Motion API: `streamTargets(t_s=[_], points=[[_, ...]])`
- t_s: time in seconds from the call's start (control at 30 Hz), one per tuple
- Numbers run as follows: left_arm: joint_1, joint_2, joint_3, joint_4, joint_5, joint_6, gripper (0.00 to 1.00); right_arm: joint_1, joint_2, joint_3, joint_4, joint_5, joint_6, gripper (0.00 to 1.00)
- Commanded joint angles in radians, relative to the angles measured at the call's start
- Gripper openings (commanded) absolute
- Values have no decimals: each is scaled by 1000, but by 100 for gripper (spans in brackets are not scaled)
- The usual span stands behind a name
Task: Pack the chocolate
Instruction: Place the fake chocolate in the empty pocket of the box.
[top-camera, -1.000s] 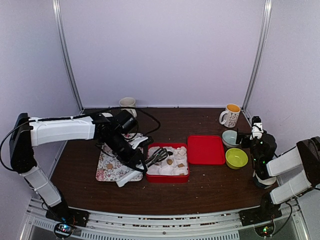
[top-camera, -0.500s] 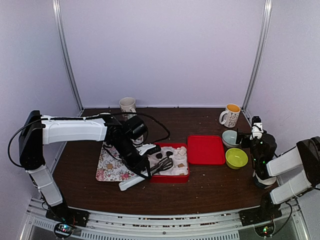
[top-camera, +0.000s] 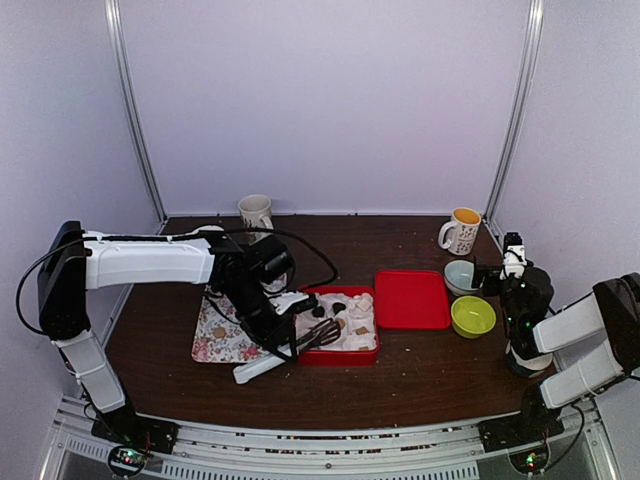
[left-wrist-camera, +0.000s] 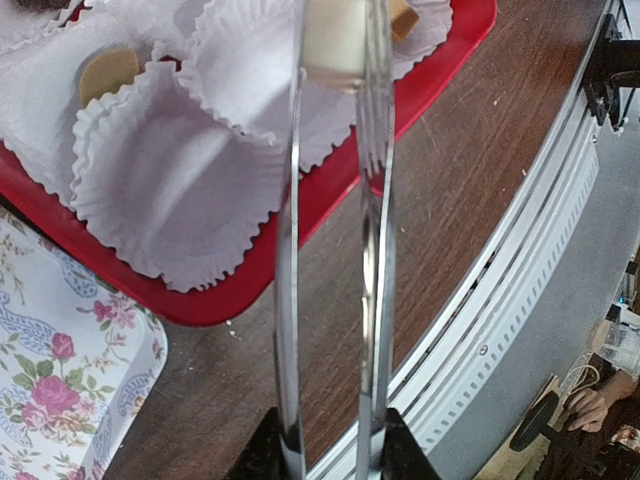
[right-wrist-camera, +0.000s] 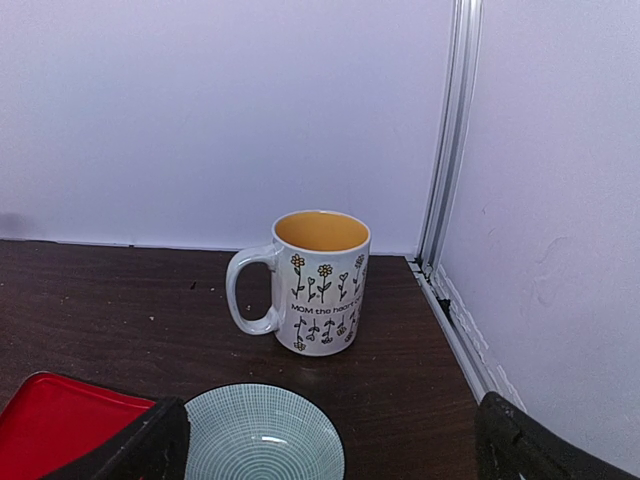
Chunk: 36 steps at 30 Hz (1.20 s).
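Observation:
My left gripper (top-camera: 283, 338) (left-wrist-camera: 330, 452) is shut on a pair of metal tongs (left-wrist-camera: 290, 250). The tong tips pinch a pale piece of chocolate (left-wrist-camera: 334, 38) over the red box (top-camera: 303, 357). The box is lined with white paper cups (left-wrist-camera: 170, 190). More chocolate lies in it: a tan piece (left-wrist-camera: 108, 72) in one cup, tan pieces (top-camera: 340, 323) and dark pieces (top-camera: 340, 305) further in. One tan piece (top-camera: 219, 331) rests on the floral tray (top-camera: 210, 350). My right gripper (top-camera: 512, 252) (right-wrist-camera: 330, 462) stands open and empty at the far right.
A red lid (top-camera: 412, 298) lies right of the box. Beyond it sit a pale blue bowl (top-camera: 460, 275) (right-wrist-camera: 262, 435), a green bowl (top-camera: 473, 316) and a flowered mug (top-camera: 460, 231) (right-wrist-camera: 320, 280). A white mug (top-camera: 256, 211) stands at the back wall.
The left arm has reached slightly further toward the near side, and the tongs have swung toward the near side of the red box. The right arm has not moved.

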Motion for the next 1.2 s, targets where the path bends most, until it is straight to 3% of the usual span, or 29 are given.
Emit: streamTargets(t_s=[0.0, 0.4, 0.77, 0.93, 1.17], points=[[-5, -34, -3, 3, -19, 8, 28, -8, -8, 21, -3, -8, 5, 100], [-5, -72, -6, 3, -40, -6, 36, -8, -7, 21, -3, -8, 5, 100], [13, -122, 1, -13, -145, -41, 33, -8, -6, 22, -3, -9, 5, 100], [77, -185, -32, -12, -251, -93, 32, -8, -8, 21, -3, -8, 5, 100], [247, -290, -146, 10, -315, -181, 31, -8, -8, 21, -3, -9, 5, 100]])
